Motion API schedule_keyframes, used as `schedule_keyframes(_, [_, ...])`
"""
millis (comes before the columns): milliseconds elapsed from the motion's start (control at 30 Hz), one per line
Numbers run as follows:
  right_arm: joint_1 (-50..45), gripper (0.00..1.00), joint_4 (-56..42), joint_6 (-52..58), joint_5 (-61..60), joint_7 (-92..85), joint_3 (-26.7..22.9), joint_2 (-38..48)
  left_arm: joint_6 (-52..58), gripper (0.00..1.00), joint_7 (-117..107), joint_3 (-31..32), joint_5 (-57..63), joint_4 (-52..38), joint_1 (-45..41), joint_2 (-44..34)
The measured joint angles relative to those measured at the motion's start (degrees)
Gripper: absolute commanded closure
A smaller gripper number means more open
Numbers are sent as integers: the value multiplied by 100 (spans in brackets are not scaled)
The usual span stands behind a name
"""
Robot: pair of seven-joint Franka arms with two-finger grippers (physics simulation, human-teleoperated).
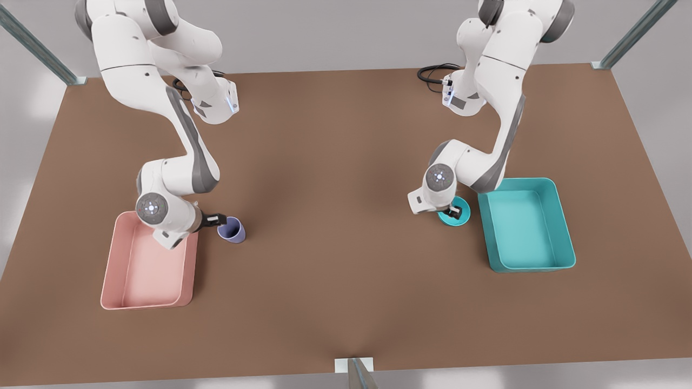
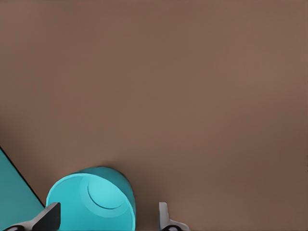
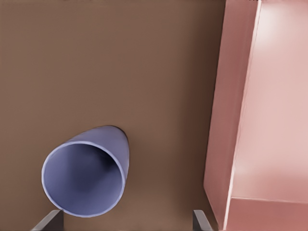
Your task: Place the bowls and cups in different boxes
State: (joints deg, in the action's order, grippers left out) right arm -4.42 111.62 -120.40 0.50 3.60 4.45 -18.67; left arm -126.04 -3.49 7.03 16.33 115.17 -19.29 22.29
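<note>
The left gripper point(image 1: 453, 212), fingers apart, straddled the teal bowl point(image 1: 456, 212) at the front view's right, beside the teal box point(image 1: 562, 227). The right gripper point(image 1: 220, 219), also apart, met the lavender cup point(image 1: 232, 230) beside the pink box point(image 1: 111, 281) on the surface point(image 1: 335, 189), lower left.

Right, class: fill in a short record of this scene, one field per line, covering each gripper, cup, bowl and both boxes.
left gripper: open, at the teal bowl
right gripper: open, at the lavender cup
bowl: on the table, beside the teal box
cup: on the table, beside the pink box
boxes: both hold nothing
</note>
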Motion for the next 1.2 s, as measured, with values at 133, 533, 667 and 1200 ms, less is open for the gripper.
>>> schedule_keyframes(133, [-6,0,346,-809,7,129,-5,-57,-270,0,-230,-105,15,214,20,97])
schedule_keyframes(533, [-6,9,1070,-2072,20,388,10,-320,-448,52,-978,-359,313,229,21,489])
schedule_keyframes(667, [-6,75,1068,-2252,5,426,11,-389,-506,79,-1340,-361,272,215,-3,490])
schedule_keyframes(1200, [848,79,-1543,-830,-92,98,-38,-123,1707,79,-1814,-1470,-313,-1300,635,-372])
